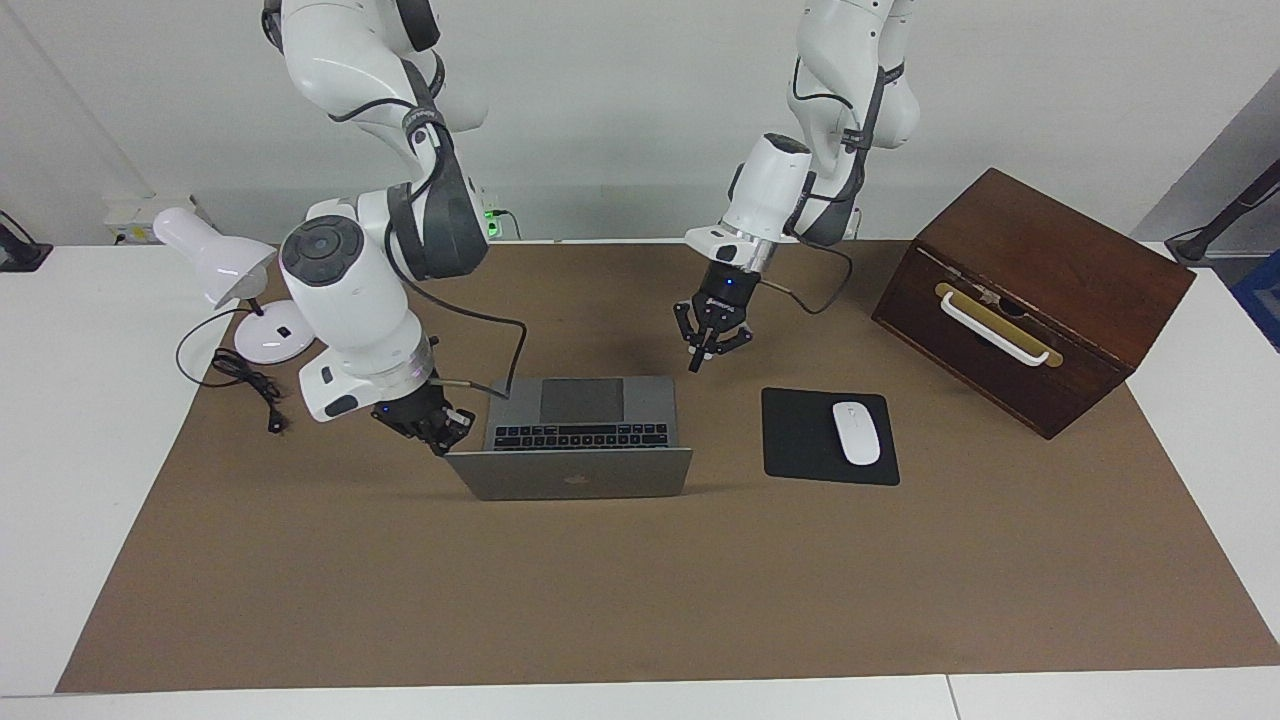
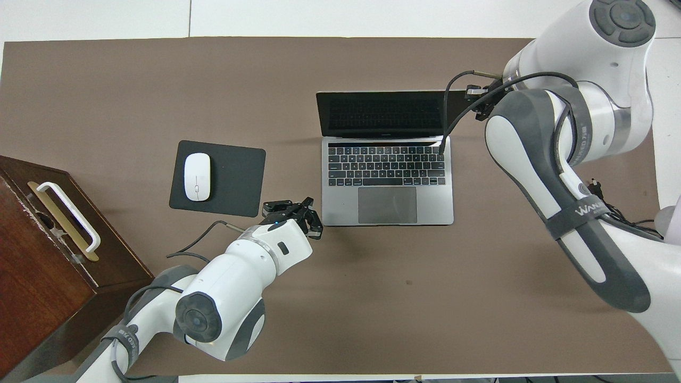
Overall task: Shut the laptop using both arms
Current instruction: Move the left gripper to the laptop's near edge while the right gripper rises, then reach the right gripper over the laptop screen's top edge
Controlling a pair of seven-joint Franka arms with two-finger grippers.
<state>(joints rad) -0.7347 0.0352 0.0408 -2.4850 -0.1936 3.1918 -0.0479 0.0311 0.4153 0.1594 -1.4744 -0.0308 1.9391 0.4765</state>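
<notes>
The silver-grey laptop (image 1: 580,412) stands open on the brown mat, its lid upright with the logo side away from the robots; the overhead view shows its black keys and trackpad (image 2: 387,205). My right gripper (image 1: 440,436) is low at the lid's side edge toward the right arm's end, at or touching the corner; it also shows in the overhead view (image 2: 475,98). My left gripper (image 1: 700,358) hangs shut and empty over the mat by the laptop's trackpad-side corner toward the left arm's end, apart from the laptop; it also shows in the overhead view (image 2: 307,219).
A black mouse pad (image 1: 800,440) with a white mouse (image 1: 856,432) lies beside the laptop toward the left arm's end. A dark wooden box (image 1: 1030,300) with a white handle stands at that end. A white desk lamp (image 1: 215,265) and its cable (image 1: 245,378) are at the right arm's end.
</notes>
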